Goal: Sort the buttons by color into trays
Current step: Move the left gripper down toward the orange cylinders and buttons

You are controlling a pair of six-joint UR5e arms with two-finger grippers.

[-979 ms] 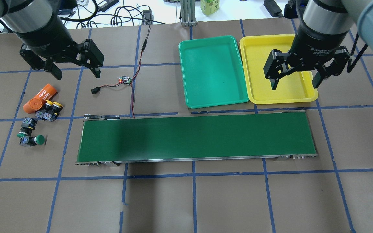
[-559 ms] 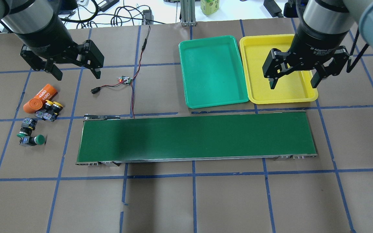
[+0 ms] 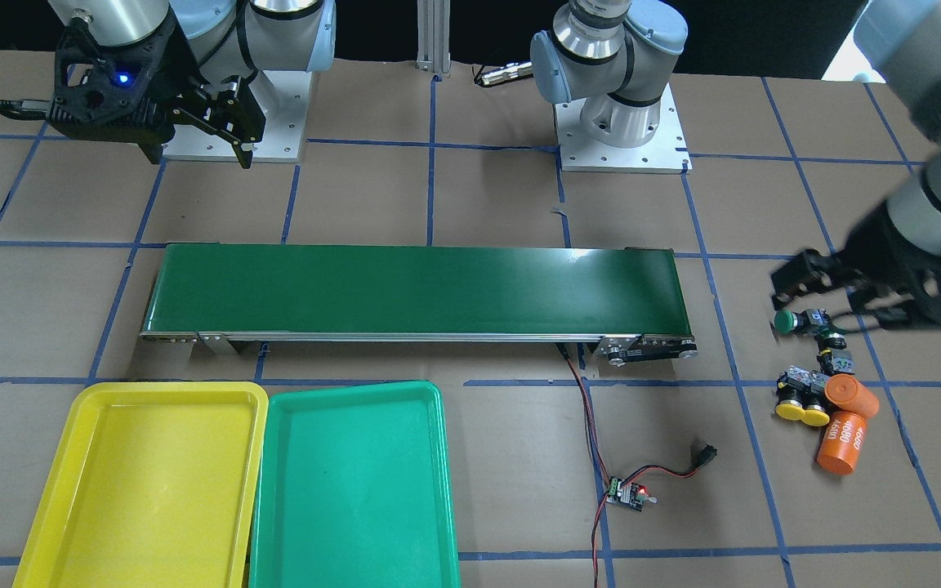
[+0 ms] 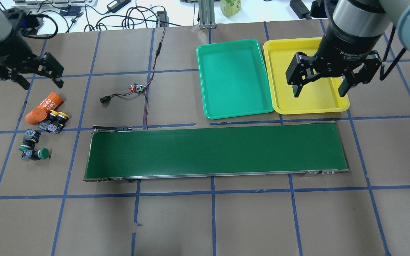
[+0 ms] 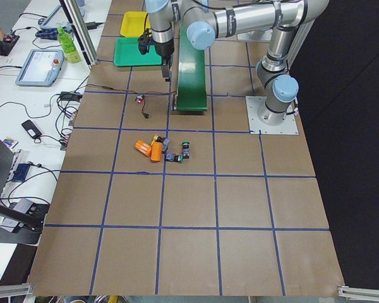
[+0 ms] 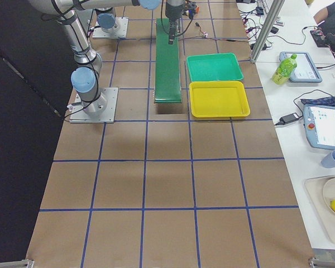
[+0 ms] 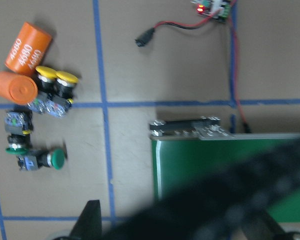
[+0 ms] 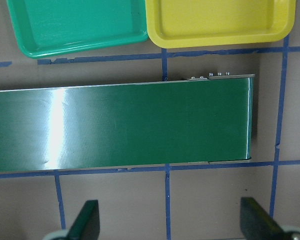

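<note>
Brown-papered table (image 4: pixel 226 220), blue tape grid.

Overhead: green tray (image 4: pixel 233 78) and yellow tray (image 4: pixel 283 71), both empty, side by side beyond conveyor belt (image 4: pixel 215 151); presumably staged as destinations. Right gripper (image 4: pixel 319 93), fingers apart, empty, over conveyor belt.

Front-facing: left gripper (image 3: pixel 818 294), fingers apart, empty, near the green-capped buttons (image 3: pixel 782 321); likely first pick.

Left wrist: yellow-capped buttons (image 7: pixel 57 80) on table, lying parallel, caps just beside orange cylinders (image 7: pixel 20 65). Green-capped: one cap toward belt, one toward robot.

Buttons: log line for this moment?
buttons: four, on table | green tray: empty | yellow tray: empty | left hand: open | right hand: open
</note>
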